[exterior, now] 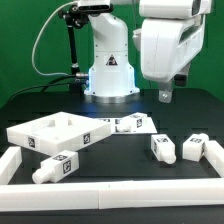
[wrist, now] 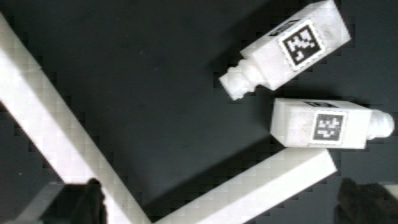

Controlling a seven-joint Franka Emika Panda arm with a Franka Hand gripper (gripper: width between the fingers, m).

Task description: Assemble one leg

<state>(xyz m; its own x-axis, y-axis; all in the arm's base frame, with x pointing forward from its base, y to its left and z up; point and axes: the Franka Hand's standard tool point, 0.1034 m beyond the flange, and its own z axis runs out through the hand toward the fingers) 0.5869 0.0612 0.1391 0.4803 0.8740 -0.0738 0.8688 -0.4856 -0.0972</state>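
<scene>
Two stubby white legs with square tags lie on the black table at the exterior view's right, one (exterior: 163, 148) beside the other (exterior: 195, 146). Both show in the wrist view, one (wrist: 294, 50) lying slanted and the other (wrist: 331, 122) close to it. My gripper (exterior: 167, 95) hangs well above them, open and empty. In the wrist view the gripper (wrist: 217, 205) has its dark fingertips (wrist: 71, 205) spread wide apart at the frame's corners. A third leg (exterior: 55, 168) lies at the front left, and a fourth (exterior: 127, 124) near the middle.
The large square white tray-like part (exterior: 38, 130) lies at the exterior view's left. Long white bars (exterior: 110, 196) fence the table's front and sides; two of them (wrist: 54, 120) meet in a corner under the gripper. The marker board (exterior: 146, 124) lies before the robot base (exterior: 108, 70).
</scene>
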